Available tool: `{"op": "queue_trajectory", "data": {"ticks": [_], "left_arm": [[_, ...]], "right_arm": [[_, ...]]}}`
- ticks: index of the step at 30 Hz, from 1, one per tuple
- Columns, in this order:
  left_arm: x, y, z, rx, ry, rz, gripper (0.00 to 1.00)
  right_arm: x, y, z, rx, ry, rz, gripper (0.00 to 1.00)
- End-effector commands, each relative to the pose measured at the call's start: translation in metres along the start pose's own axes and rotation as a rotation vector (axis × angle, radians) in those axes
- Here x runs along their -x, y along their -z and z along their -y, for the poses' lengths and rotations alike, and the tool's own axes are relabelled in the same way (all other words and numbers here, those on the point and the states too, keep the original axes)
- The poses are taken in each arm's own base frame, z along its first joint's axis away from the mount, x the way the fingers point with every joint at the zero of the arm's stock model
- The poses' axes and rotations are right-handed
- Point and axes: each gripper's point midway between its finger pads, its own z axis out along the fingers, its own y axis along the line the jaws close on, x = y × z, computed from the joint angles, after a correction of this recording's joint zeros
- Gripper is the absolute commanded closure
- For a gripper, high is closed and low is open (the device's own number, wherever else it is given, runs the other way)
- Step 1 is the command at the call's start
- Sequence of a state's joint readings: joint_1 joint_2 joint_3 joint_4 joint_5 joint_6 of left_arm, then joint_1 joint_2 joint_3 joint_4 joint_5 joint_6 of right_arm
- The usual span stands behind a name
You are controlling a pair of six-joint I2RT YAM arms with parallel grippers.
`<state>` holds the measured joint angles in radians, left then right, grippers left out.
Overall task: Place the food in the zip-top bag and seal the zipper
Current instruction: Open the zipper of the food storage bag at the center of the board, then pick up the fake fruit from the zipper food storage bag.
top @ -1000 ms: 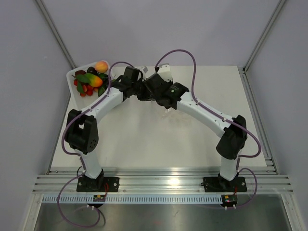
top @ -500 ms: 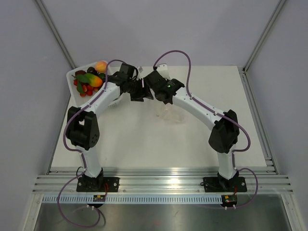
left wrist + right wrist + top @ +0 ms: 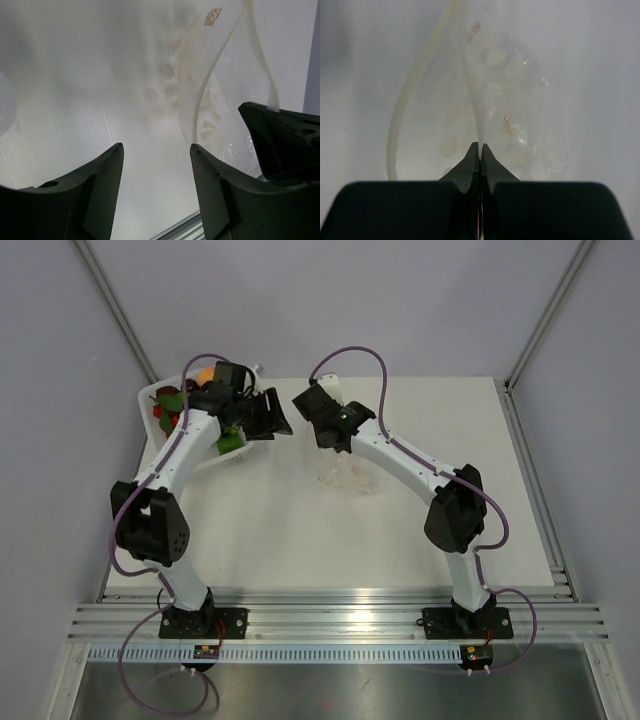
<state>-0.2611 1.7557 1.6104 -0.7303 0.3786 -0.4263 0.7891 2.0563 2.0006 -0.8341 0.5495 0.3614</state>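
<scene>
The food (image 3: 165, 403) lies in the tray (image 3: 146, 396) at far left. Your left fingers (image 3: 95, 190) stand part open and empty near it. Your right fingers (image 3: 465, 175) pinch the bag (image 3: 350, 475) rim at centre, holding its mouth open. Loading step: next, grasp one piece.

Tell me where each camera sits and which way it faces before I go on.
Top: fixed above and behind the bases, looking down on the table; left arm and right arm show whole, plus tray, food and bag.
Left wrist: on the left arm, looking past the open left jaws at table and bag; the right arm's dark tip shows at right.
Right wrist: on the right arm, looking along the shut right jaws, which pinch the bag's edge.
Shared: all three see the bag.
</scene>
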Motion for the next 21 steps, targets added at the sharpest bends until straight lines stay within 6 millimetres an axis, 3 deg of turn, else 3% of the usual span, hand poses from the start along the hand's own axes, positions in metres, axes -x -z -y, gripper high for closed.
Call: {"op": "queue_trajectory", "data": {"ticks": [1, 3, 6, 10, 13, 17, 21], "left_arm": [[0.027, 0.047, -0.003, -0.013, 0.016, 0.130, 0.41], [0.038, 0.056, -0.020, 0.049, 0.059, 0.175, 0.41], [0.057, 0.076, -0.062, 0.143, 0.166, 0.250, 0.42], [0.079, 0.105, -0.132, 0.300, 0.324, 0.357, 0.43], [0.088, 0.115, -0.167, 0.431, 0.385, 0.400, 0.43], [0.082, 0.088, -0.193, 0.484, 0.437, 0.360, 0.36], [0.080, 0.058, -0.200, 0.428, 0.448, 0.319, 0.35]], "right_arm": [[0.018, 0.004, -0.009, 0.054, -0.026, 0.038, 1.00], [0.016, 0.003, -0.012, 0.068, -0.025, 0.032, 1.00], [0.013, 0.002, -0.016, 0.084, -0.025, 0.024, 1.00], [0.012, 0.004, -0.015, 0.090, -0.025, 0.026, 1.00], [0.012, 0.006, -0.016, 0.100, -0.031, 0.027, 1.00], [0.012, 0.008, -0.015, 0.104, -0.040, 0.026, 1.00], [0.012, 0.010, -0.014, 0.107, -0.039, 0.025, 1.00]]}}
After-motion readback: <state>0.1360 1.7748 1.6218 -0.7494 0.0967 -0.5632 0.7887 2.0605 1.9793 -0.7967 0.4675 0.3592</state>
